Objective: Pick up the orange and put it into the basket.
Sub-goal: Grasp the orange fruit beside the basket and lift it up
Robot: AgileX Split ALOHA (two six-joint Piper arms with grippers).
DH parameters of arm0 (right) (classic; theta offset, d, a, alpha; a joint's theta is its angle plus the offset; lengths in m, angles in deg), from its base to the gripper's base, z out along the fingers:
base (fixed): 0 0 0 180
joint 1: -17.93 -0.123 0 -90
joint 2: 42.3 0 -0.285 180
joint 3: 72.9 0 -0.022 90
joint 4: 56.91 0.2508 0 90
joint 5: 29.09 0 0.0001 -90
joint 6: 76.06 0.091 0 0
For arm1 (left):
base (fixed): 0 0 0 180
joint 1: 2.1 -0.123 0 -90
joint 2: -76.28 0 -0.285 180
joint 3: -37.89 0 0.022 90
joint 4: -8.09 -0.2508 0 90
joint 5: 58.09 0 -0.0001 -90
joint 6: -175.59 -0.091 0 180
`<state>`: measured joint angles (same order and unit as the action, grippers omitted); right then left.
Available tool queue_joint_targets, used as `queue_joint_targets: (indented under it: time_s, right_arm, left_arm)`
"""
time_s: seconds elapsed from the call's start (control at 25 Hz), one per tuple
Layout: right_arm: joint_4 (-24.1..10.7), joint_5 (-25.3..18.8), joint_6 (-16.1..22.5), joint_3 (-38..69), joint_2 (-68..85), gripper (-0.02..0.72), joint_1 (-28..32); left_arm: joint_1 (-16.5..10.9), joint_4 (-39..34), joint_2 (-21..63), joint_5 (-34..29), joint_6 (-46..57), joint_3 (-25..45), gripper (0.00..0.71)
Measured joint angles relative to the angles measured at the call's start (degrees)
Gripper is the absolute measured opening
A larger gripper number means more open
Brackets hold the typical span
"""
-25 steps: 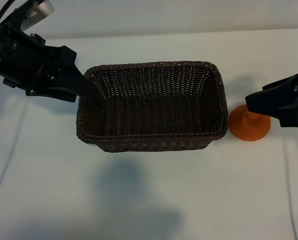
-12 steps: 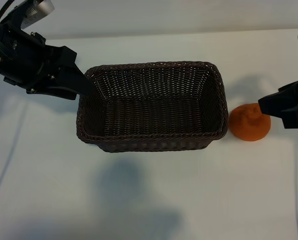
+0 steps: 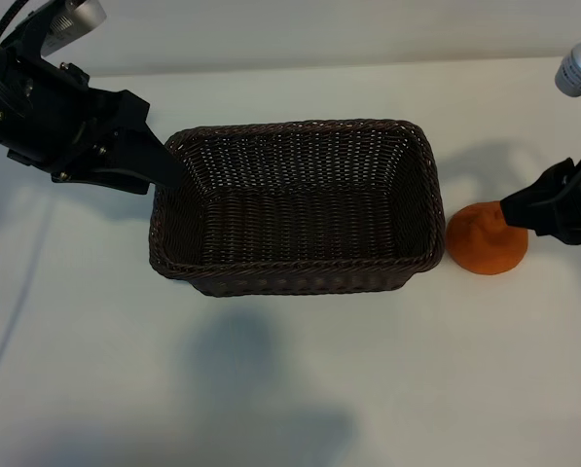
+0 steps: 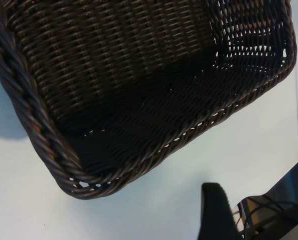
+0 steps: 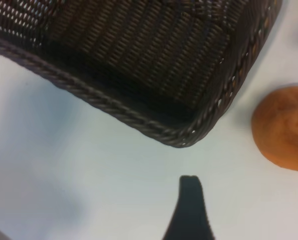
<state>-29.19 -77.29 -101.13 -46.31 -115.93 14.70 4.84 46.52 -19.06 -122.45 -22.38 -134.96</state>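
White table point(image 3: 300, 389) is seen under a dark brown wicker basket point(image 3: 295, 277) at the middle, with nothing inside it. The left gripper point(image 3: 163, 167) is held at the basket's left end, its jaws partly open and empty. The right gripper point(image 3: 524, 209) is poised over the right side of the orange point(image 3: 483, 243), jaws apart, nothing gripped. The orange is set on the table just right of the basket.

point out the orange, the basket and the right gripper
orange point(image 3: 483, 245): exterior view, its exposed top.
basket point(image 3: 295, 125): exterior view, far braided rim.
right gripper point(image 3: 520, 209): exterior view, fingertip end beside the orange.
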Motion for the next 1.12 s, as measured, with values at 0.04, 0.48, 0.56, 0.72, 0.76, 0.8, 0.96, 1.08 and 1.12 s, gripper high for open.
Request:
queue_joint_targets:
  time_s: [0.04, 0.48, 0.56, 0.72, 0.76, 0.8, 0.96, 1.08, 1.12]
  right_arm:
    - [0.0, 0.32, 0.0, 0.0, -0.3, 0.543, 0.0]
    - [-2.59, 4.24, 0.17, 0.0, -7.43, 0.544, 0.0]
    - [-2.95, 5.15, 0.17, 0.0, -8.7, 0.544, 0.0]
    - [-3.67, 6.98, 0.36, 0.0, -10.72, 0.544, 0.0]
    - [-4.06, 7.3, 0.36, 0.0, -11.08, 0.544, 0.0]
    - [-4.41, 7.62, 0.36, 0.0, -11.57, 0.544, 0.0]
    - [-6.06, 9.67, 1.15, 0.0, -13.54, 0.544, 0.0]
    - [-7.28, 10.99, 1.8, 0.0, -14.75, 0.544, 0.0]
    - [-7.47, 11.51, 1.9, 0.0, -15.16, 0.544, 0.0]
  left_arm:
    - [0.0, 0.0, 0.0, 0.0, 0.09, 0.0, 0.456]
    - [0.0, 0.0, 0.0, 0.04, -0.06, 0.0, 0.456]
    - [0.0, 0.0, 0.0, 0.11, -0.06, 0.0, 0.456]
    - [0.0, 0.0, 0.0, 0.11, -0.37, 0.0, 0.456]
    - [0.0, 0.0, 0.0, 0.11, -0.38, 0.0, 0.456]
    - [0.0, 0.0, 0.0, 0.11, -0.51, 0.0, 0.456]
    - [0.0, 0.0, 0.0, 0.13, -0.68, 0.0, 0.456]
    - [0.0, 0.0, 0.0, 0.13, -0.84, 0.0, 0.456]
    - [0.0, 0.0, 0.0, 0.13, -0.9, 0.0, 0.456]
